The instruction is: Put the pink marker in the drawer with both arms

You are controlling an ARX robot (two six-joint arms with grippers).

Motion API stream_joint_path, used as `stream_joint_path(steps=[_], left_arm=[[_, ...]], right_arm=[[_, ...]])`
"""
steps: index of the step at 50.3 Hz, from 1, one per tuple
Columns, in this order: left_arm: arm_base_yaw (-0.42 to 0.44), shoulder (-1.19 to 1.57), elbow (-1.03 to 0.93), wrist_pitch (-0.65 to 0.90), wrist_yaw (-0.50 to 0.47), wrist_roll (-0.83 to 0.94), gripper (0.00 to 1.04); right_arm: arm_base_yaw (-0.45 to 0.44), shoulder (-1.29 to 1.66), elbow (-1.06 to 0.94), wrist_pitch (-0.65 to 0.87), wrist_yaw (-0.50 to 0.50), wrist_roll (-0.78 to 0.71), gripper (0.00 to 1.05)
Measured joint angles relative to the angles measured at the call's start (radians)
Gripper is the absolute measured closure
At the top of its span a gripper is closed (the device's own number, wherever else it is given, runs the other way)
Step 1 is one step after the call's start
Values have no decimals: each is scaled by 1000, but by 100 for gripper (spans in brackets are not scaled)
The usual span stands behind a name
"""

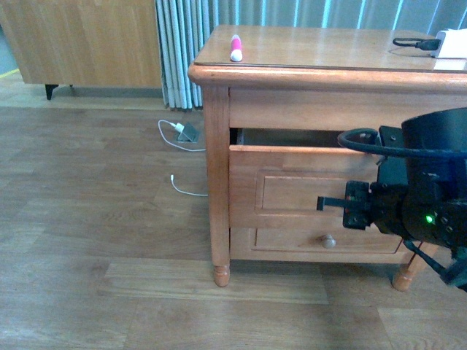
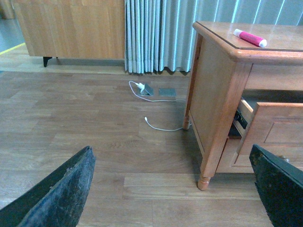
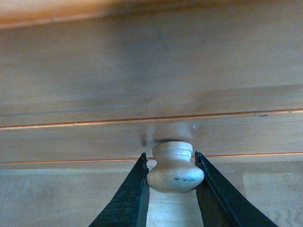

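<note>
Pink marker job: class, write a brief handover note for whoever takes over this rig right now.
Left gripper: open, empty, over the floor beside the nightstand.
Right gripper: shut on the knob of the drawer.
Pink marker: lying on the nightstand top, untouched.
Done: drawer partly open.
Left: open it wider, pick up the marker, probably with the left arm, and put it inside.

I can read no lettering anywhere, not even on the stubby bright pink marker (image 1: 236, 48) (the dark specks on the pale round metal knob (image 3: 175, 168) are illegible).
</note>
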State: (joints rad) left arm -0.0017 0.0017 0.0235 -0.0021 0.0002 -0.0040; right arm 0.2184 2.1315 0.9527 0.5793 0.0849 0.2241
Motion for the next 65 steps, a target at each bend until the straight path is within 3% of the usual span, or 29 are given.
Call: stream_joint_path(steps=[14,28,37,47,65], left_arm=[[0,0,0,0,0,0,6],[0,0,0,0,0,0,6],[0,0,0,0,0,0,6],[0,0,0,0,0,0,6],[0,0,0,0,0,0,6]], right_arm=[[37,-164,-268,48,-17,25,81],[55,-355,-440,40,-71,36,41],[-13,-717,-548,-88,-106,11,7],[-43,-1108,-652,-271,-135,-67,8],[-166,-1651,-733,-607,-223,-26,8]])
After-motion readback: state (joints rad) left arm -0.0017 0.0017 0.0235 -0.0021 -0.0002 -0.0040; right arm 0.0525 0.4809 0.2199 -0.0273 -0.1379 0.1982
